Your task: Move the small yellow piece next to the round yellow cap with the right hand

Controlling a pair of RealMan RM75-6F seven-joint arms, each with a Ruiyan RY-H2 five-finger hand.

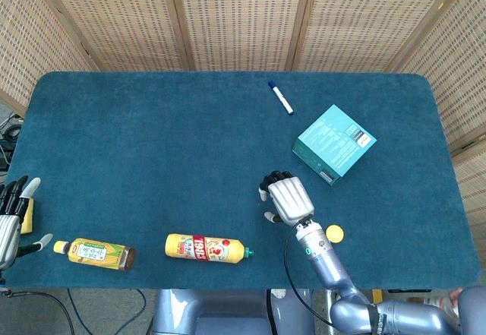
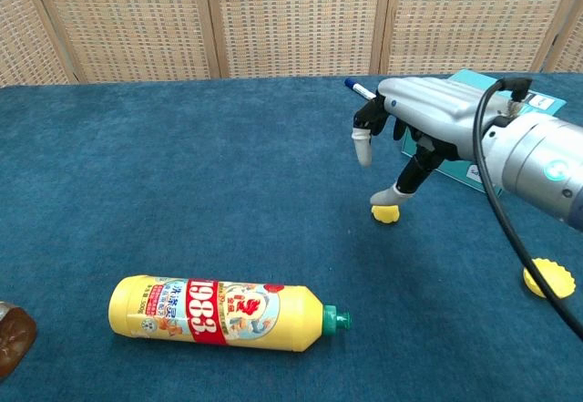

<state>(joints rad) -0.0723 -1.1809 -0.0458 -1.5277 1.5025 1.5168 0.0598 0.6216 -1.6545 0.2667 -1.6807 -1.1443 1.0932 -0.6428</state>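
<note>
While the right hand (image 2: 412,133) hovers above the small yellow piece (image 2: 385,212); fingers apart.

Right hand low, left hand idle
Right hand (image 2: 414,124) reaches forward, fingers (image 2: 363,147) pointing down (spread apart); left hand (image 1: 9,221) rests open.

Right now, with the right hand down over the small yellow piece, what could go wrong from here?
The right hand is still above the small yellow piece, and no closed grip shows; the rounded piece could roll off across the cloth. From the head view the hand hides the piece, so the pinch is hard to judge. The teal box sits close behind the hand, and carrying toward the round yellow cap could brush it.
</note>
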